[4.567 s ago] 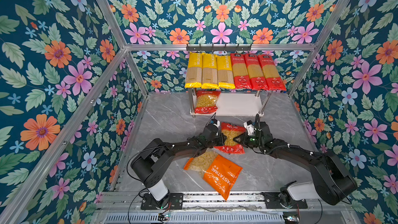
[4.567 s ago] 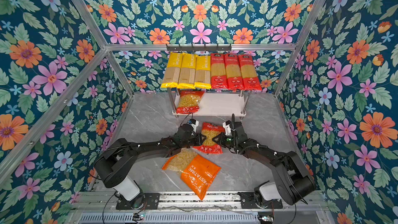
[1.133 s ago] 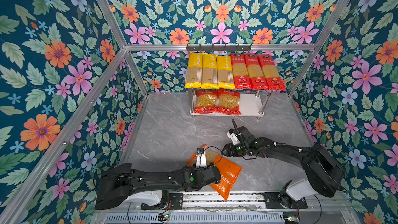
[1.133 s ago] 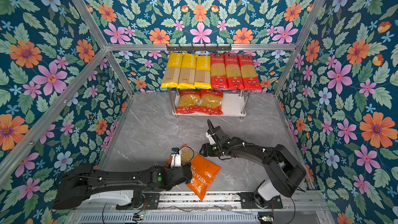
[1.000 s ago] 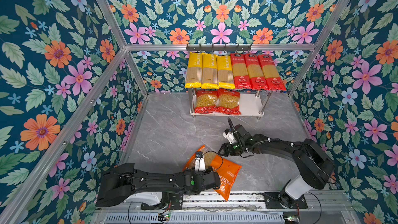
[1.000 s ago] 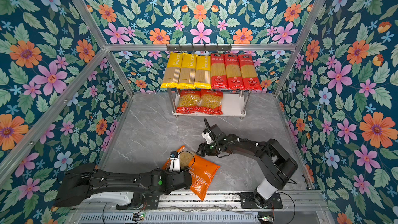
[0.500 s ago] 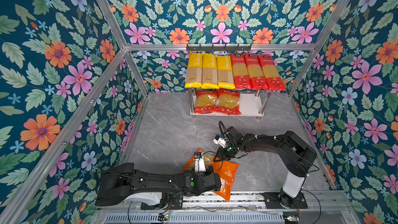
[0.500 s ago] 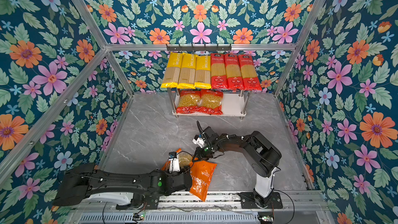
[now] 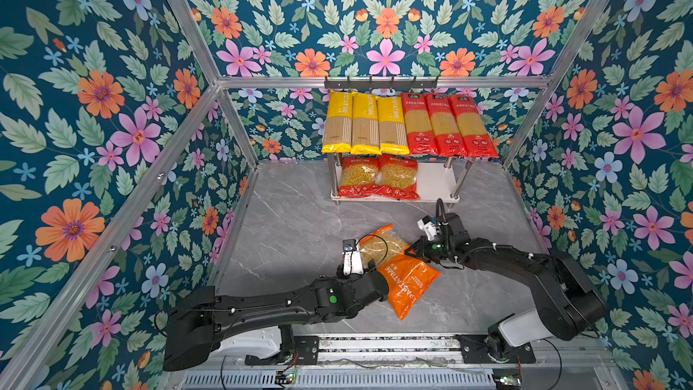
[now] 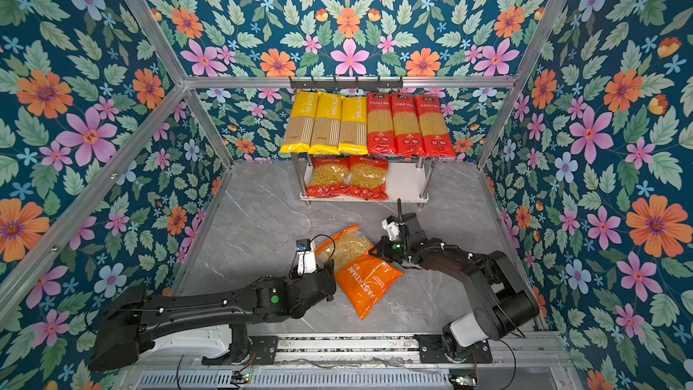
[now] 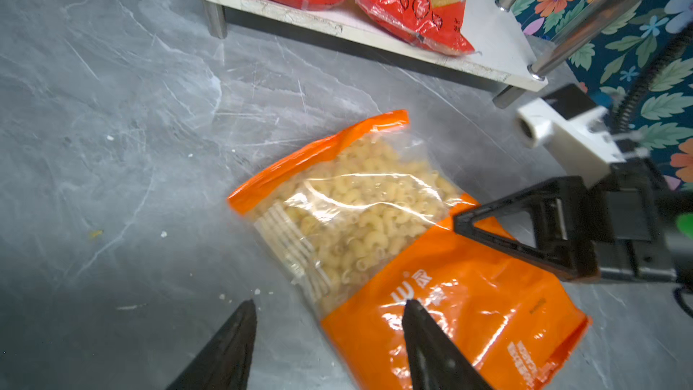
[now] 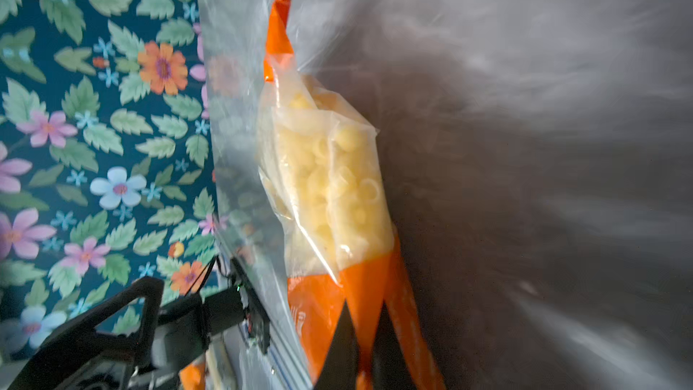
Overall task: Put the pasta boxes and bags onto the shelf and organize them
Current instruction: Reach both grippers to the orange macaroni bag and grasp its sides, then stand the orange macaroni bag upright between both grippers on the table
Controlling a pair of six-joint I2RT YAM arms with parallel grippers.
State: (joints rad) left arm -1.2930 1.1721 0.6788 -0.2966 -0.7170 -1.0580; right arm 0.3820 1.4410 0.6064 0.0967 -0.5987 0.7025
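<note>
Now the orange macaroni bag (image 9: 407, 275) lies on the tabletop (image 9: 300, 219) in front of the shelf (image 9: 437, 181), the right fingers (image 12: 339, 354) clenched on a thin fold of its side, the left fingers (image 11: 431, 343) spread and empty over its edge. Lifted by so little slick film, the loose macaroni could slump and pull the bag free. How much film is pinched is cut off in the right wrist view.
</note>
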